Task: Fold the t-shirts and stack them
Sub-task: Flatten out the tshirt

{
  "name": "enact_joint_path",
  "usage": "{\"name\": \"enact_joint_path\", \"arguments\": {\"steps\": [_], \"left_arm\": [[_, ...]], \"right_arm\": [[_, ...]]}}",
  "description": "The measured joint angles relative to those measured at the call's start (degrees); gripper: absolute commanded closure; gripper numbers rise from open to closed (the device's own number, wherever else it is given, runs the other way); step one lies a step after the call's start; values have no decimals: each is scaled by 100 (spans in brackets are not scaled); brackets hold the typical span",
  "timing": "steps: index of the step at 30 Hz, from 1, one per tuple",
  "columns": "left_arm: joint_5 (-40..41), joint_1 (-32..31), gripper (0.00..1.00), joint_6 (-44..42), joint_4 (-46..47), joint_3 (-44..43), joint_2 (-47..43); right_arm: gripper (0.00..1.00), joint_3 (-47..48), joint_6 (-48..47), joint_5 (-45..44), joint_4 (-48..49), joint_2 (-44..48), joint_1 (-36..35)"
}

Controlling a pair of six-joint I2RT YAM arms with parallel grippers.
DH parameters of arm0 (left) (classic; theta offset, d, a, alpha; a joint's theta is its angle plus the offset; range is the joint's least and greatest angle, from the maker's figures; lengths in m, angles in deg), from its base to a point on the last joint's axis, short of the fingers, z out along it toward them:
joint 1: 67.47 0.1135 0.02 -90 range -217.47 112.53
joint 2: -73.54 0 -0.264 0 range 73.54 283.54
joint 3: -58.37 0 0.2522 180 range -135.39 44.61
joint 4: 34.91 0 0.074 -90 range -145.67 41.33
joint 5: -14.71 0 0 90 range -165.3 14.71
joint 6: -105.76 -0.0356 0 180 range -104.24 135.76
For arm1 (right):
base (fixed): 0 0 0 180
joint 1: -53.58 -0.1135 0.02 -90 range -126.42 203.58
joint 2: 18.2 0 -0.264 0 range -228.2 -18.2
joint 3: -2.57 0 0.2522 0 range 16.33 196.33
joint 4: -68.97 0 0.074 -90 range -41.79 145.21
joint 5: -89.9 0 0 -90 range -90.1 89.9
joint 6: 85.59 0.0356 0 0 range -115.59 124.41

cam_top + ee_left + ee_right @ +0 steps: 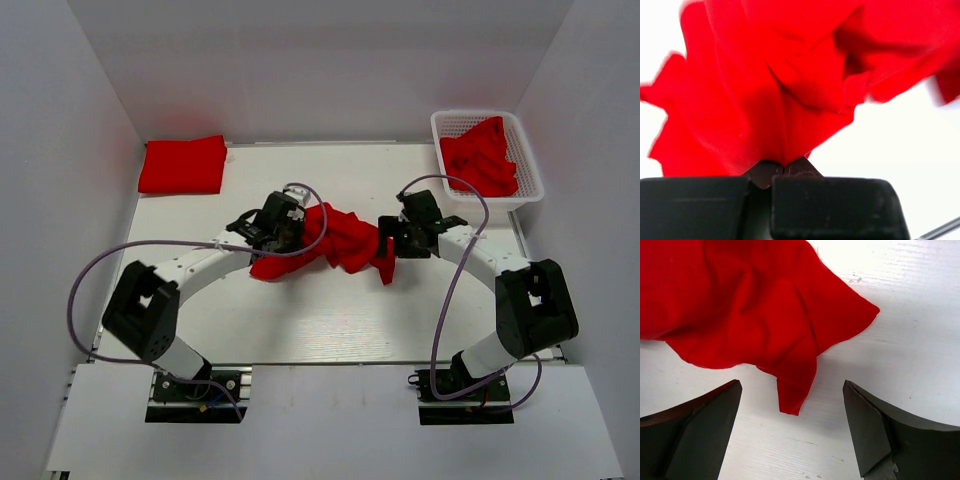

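Top external view had the crumpled t-shirt (340,238) bunched in the middle of the desk (330,320), right between the two arms, with a folded t-shirt (183,165) parked at the far left corner and more red t-shirts (480,155) heaped in the white basket (530,170) at the far right. The danger, to my eye: the left hand (784,167) had only a thin nip of cloth, so a quick lift could let it slip free, or haul the whole bundle up as one knot instead of opening it out. On the other side, the right hand (791,387) faced a loose pointed corner of fabric; closing too high would catch air, too low would scrape the desk, and grabbing the wrong layer would twist the shirt rather than spread it. Now the hands themselves. The left one, on its wrist view, was pressed together, pinching a fold of red cloth right at the tips, the shirt billowing beyond. The right one was spread wide, holding nothing, touching nothing I could see, with that corner lying between its fingers.
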Motion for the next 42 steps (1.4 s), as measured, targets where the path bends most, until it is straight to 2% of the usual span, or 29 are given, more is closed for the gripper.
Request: {"name": "enact_joint_path", "arguments": {"steps": [4, 10, 12, 14, 15, 17, 23, 30, 35, 39, 42], "left_arm": [[11, 4, 100, 4, 249, 0, -678], [9, 7, 100, 103, 153, 4, -664], [9, 15, 100, 136, 133, 4, -664], [13, 33, 100, 173, 105, 4, -664], [15, 39, 100, 179, 94, 4, -667], [17, 50, 100, 197, 74, 4, -671], [254, 61, 100, 199, -94, -70, -778], [968, 61, 100, 76, -474, -815, -1086], [1816, 63, 100, -74, -616, -1576, -1731], [2433, 63, 100, -225, -614, -1753, -2509], [2549, 63, 100, -426, -597, -1867, -3058]], "right_arm": [[15, -17, -168, 98, 28, 11, 2], [20, -22, -267, 326, 192, -358, 2], [25, -22, -267, 376, 201, -557, 4], [45, -24, -284, 387, 203, -667, 2], [79, -24, -284, 382, 205, -686, 2], [98, -26, -271, 354, 223, -686, 2], [100, -63, -210, -107, 223, -223, 2], [100, 275, -339, -1381, 330, 1716, 57], [100, 1141, -638, -2474, 636, 2544, 155], [100, 1620, -931, -3344, 699, 3003, 197], [100, 1899, -1209, -3740, 732, 3327, 201]]}}
